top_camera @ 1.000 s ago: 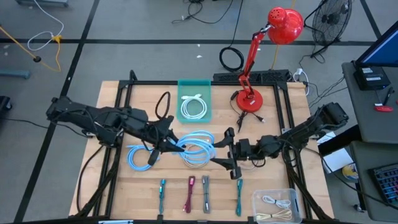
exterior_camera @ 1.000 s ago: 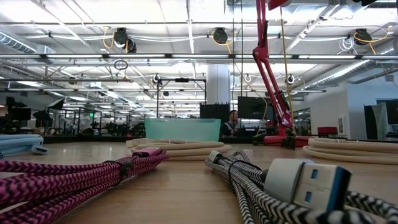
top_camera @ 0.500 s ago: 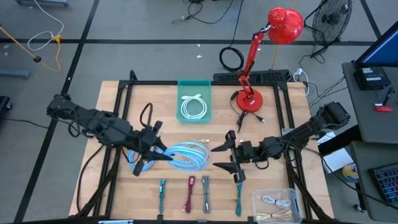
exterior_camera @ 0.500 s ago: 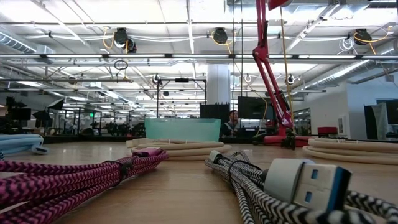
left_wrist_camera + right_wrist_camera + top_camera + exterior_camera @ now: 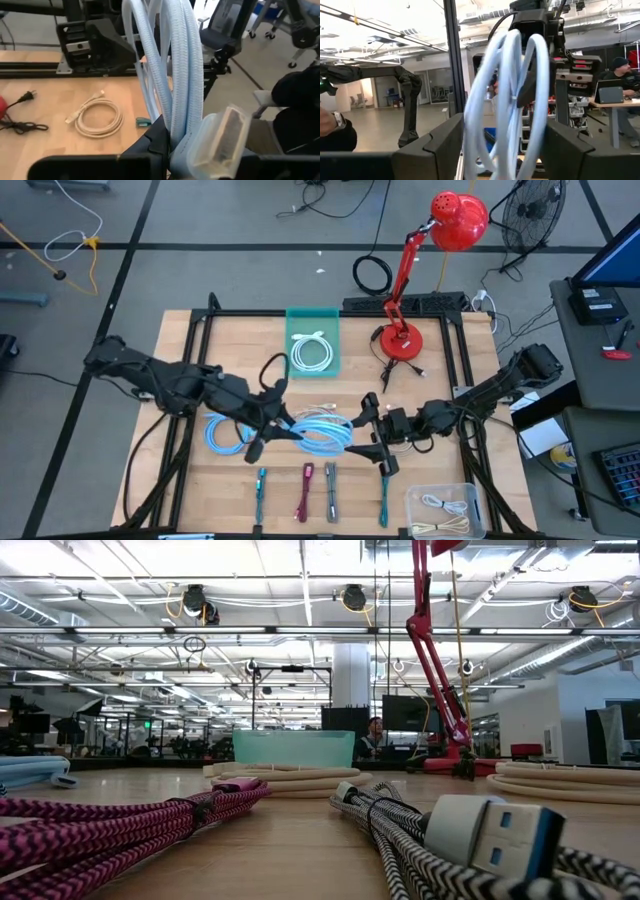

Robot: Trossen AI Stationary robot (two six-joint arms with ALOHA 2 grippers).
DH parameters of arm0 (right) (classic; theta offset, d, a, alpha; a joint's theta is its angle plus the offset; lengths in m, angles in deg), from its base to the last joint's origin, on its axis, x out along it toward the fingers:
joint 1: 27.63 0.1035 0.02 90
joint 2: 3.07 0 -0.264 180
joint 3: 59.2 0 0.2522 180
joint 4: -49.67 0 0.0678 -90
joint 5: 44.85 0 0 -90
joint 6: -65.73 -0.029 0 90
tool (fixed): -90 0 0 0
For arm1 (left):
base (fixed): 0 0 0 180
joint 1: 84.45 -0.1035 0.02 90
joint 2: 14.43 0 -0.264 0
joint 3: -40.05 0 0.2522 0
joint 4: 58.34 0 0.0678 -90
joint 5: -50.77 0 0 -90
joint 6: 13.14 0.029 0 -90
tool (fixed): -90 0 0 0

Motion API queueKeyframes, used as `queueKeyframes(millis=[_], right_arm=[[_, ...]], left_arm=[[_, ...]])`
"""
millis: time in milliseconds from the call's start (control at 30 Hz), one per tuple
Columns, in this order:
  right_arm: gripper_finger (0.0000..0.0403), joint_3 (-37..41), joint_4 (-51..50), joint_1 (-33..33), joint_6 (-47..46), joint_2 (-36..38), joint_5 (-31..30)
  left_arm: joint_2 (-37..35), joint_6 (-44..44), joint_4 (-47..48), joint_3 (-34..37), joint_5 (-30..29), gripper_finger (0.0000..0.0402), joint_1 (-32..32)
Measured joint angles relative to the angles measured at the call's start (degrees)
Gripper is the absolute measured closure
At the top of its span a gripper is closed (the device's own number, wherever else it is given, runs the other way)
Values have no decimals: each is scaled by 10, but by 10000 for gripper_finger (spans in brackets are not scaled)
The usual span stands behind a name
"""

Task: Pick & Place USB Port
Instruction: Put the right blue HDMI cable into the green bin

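Left claw point(image 5: 272, 423) grips the pale blue cable coil point(image 5: 322, 433) mid-tabletop; right claw point(image 5: 377, 435) waits spread around its right side. Handover appears underway: next, right claw should close before left releases.

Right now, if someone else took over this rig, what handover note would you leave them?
Left claw: shut on the light blue coiled cable, holding it up over mid-table.
Right claw: open, its fingers either side of the same coil; no grip yet.
Second light blue cable lies on the table beside it. Teal bin at the back holds one white cable; clear bin at the front right holds a cream cable.
Done: coil lifted.
Left: likely hand over, then place in a bin; which one is unclear.
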Motion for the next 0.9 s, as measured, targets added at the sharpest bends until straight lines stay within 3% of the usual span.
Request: queueKeyframes(millis=[233,433,533,733,900], right_arm=[[181,0,3,4,0,0,-1],[181,0,3,3,5,0,-6],[188,0,-6,0,1,0,-45],[237,0,-25,-13,-13,-1,-66],[319,0,-42,-20,-26,-1,-101]], left_arm=[[-13,-5,2,0,-29,352,-20],[-11,-12,0,0,-19,352,-28],[-1,-20,3,0,-18,352,-28],[-2,-35,2,0,-14,352,-28],[-1,-52,2,1,-17,352,-18]])
